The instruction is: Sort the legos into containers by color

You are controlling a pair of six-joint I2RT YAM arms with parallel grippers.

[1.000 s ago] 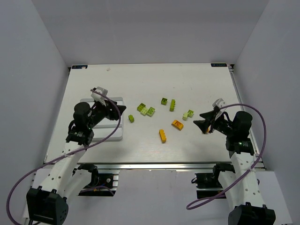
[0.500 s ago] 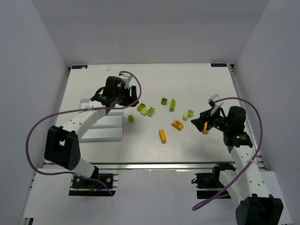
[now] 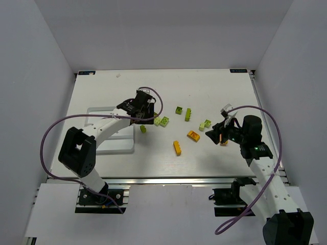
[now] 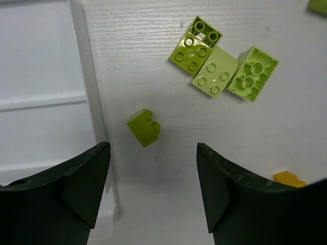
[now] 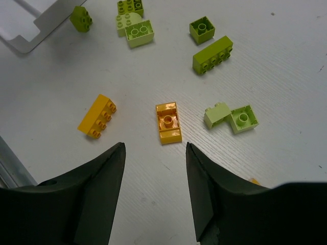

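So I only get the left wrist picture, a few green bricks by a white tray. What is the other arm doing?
Observer: The right gripper hangs open, holding nothing.
Operator: Anything near it?
Observer: An orange brick lies just ahead of it, hollow side up.
Operator: Any green over there?
Observer: Beside that one, a pale green brick touches a brighter green brick.

A robotics lab test booth: a white surface [image 3: 214, 87] boxed in by plain white walls [image 3: 163, 30] on three sides, a bare metal rail [image 3: 168, 181] along its near edge, and two bolted arms [image 3: 99, 131] trailing purple cables [image 3: 44, 148].
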